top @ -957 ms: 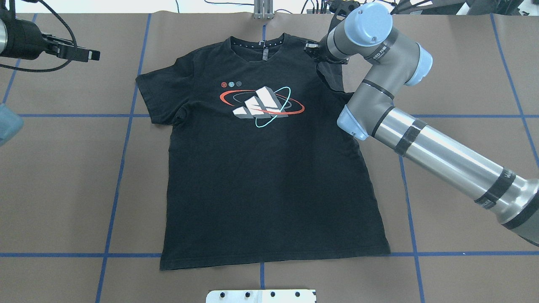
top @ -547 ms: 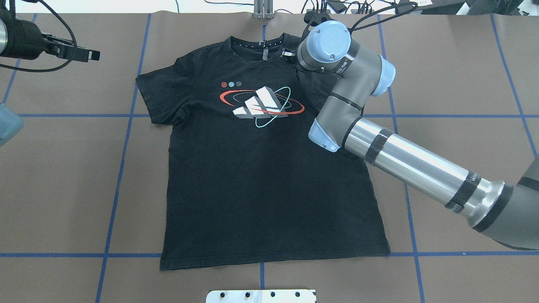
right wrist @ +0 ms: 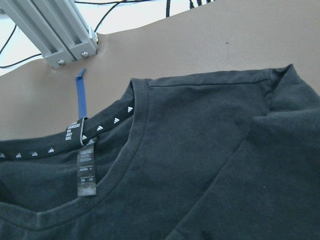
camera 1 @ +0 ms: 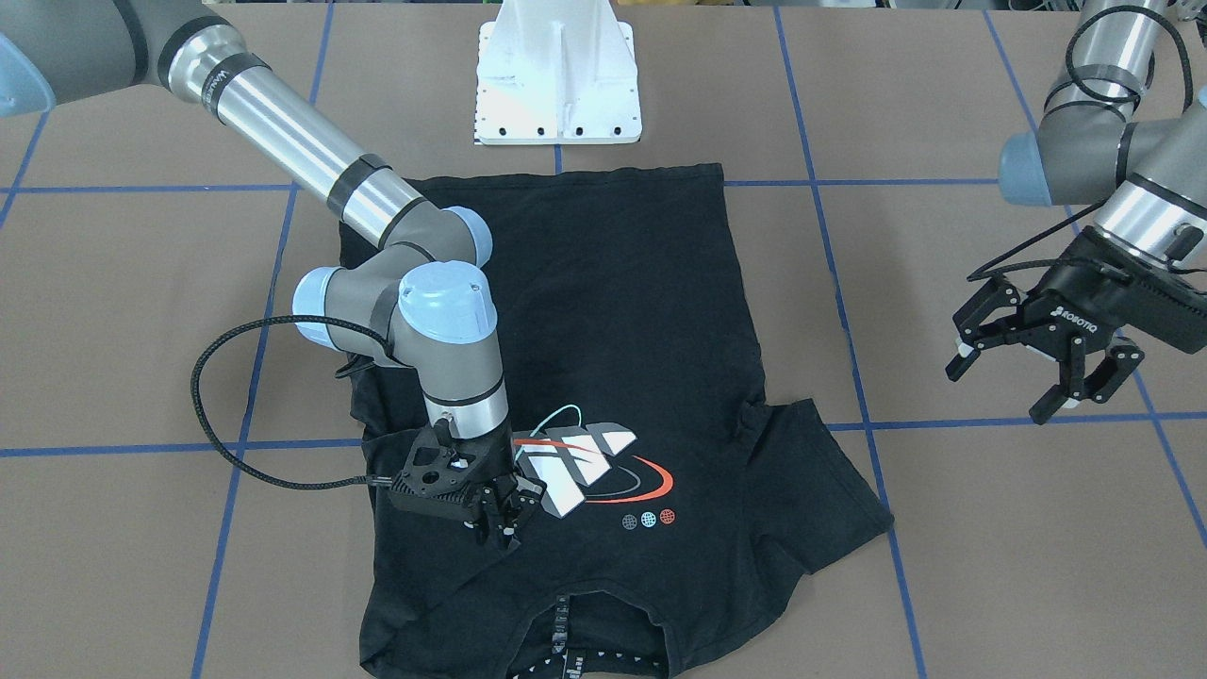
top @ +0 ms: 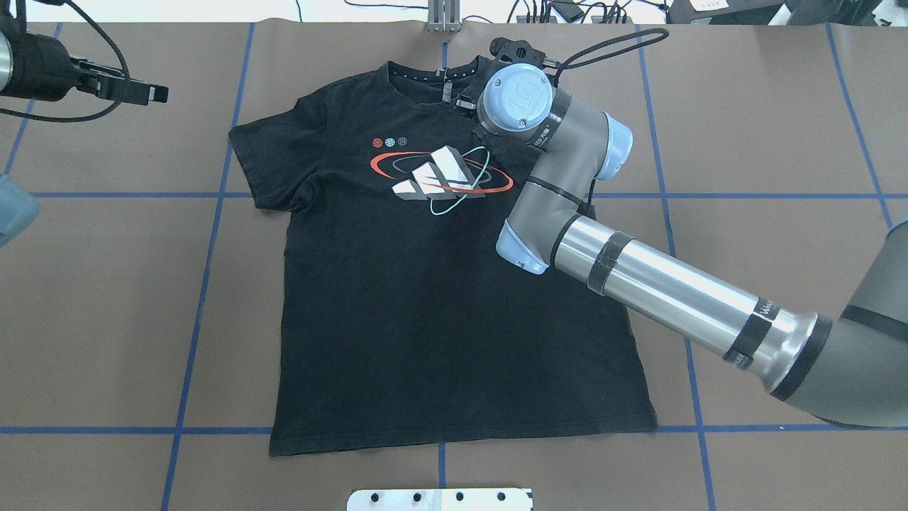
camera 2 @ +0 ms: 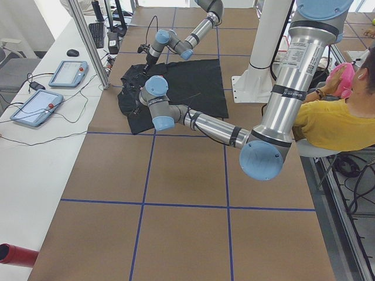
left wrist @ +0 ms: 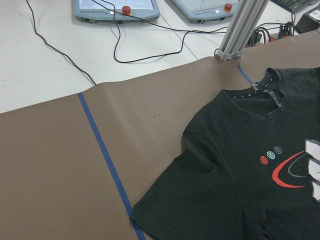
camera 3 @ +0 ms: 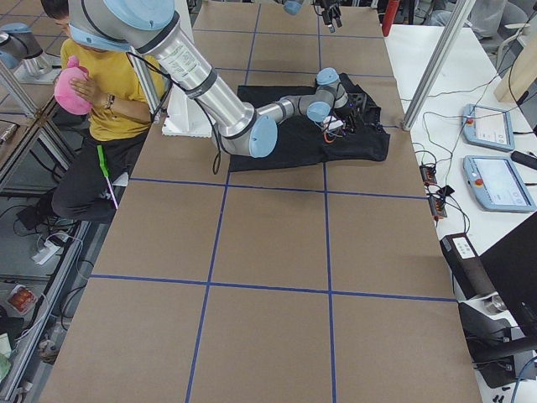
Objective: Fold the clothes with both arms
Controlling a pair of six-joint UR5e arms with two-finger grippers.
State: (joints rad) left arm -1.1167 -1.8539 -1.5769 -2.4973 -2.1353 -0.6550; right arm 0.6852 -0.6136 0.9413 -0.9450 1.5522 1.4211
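The black T-shirt [top: 425,305] lies flat and face up on the brown table, collar at the far edge. It also shows in the front-facing view [camera 1: 613,311]. My right gripper [camera 1: 500,523] is opening to release the shirt's right sleeve, which it has folded inward over the chest, next to the red, teal and white graphic [top: 440,177]. In the overhead view the right wrist hides most of this gripper [top: 464,103]. The right wrist view shows the collar and the folded fabric [right wrist: 200,165]. My left gripper [camera 1: 1004,387] hangs open and empty off the shirt's left side, and also shows in the overhead view [top: 152,92].
A white base block [camera 1: 558,75] stands at the near table edge behind the hem. An aluminium post [top: 443,18] stands past the collar. Control tablets [left wrist: 115,7] and cables lie beyond the far edge. A person in yellow [camera 3: 92,92] sits beside the robot.
My right arm has swung left over the shirt, carrying the right sleeve from the shoulder edge in over the chest. My left arm has not moved.
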